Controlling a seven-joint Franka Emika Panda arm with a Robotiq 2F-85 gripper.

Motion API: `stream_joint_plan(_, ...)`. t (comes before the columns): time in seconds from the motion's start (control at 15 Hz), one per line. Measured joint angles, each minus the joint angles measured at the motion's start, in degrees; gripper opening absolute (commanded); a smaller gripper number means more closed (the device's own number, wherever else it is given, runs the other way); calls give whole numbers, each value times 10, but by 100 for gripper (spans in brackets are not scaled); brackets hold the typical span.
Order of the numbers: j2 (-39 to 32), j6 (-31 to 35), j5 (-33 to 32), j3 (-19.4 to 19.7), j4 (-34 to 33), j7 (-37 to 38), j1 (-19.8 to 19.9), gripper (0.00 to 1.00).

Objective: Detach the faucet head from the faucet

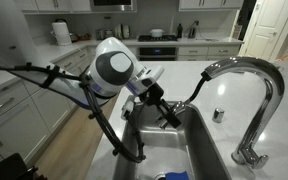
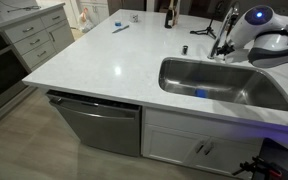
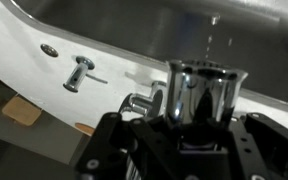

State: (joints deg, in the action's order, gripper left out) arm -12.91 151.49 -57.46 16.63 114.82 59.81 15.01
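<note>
The faucet (image 1: 262, 82) is a tall chrome gooseneck at the back of the sink; its base (image 1: 249, 155) stands on the white counter. In the wrist view my gripper (image 3: 206, 112) is shut on the faucet head (image 3: 206, 88), a shiny chrome cylinder standing between the black jaws. In an exterior view the gripper (image 1: 167, 113) is over the sink, away from the spout end (image 1: 206, 72), and a dark hose (image 1: 189, 92) runs from it to the spout. In an exterior view the faucet is partly hidden behind my arm (image 2: 254, 30).
The steel sink (image 2: 179, 72) is set in a white countertop (image 2: 104, 60), with a blue object (image 2: 201, 93) inside it. A small chrome knob (image 1: 219, 114) sits beside the faucet. A bottle (image 2: 169, 15) and a blue pen (image 2: 119, 28) lie at the far edge.
</note>
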Motion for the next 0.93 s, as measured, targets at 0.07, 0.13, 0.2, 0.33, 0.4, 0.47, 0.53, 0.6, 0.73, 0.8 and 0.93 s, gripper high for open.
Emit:
stream_joint_plan(0.07, -6, 0, 8, 0, 11, -6, 0, 0)
stream_joint_plan(0.13, -12, 0, 16, 0, 20, -13, 0, 0)
stream_joint_plan(0.2, -19, 0, 23, 0, 28, -20, 0, 0)
stream_joint_plan(0.33, -32, 0, 41, 0, 40, -33, 0, 0)
stream_joint_plan(0.4, -38, 0, 49, 0, 44, -38, 0, 0)
stream_joint_plan(0.47, -44, 0, 59, 0, 48, -46, 0, 0)
stream_joint_plan(0.53, -48, 0, 66, 1, 50, -50, 0, 0)
stream_joint_plan(0.6, -52, 0, 74, 1, 52, -57, 0, 0)
stream_joint_plan(0.73, -59, 0, 88, 3, 54, -68, 0, 0)
stream_joint_plan(0.8, -61, 0, 91, 4, 54, -70, 0, 0)
stream_joint_plan(0.93, -63, 0, 73, 18, 54, -63, -11, 0)
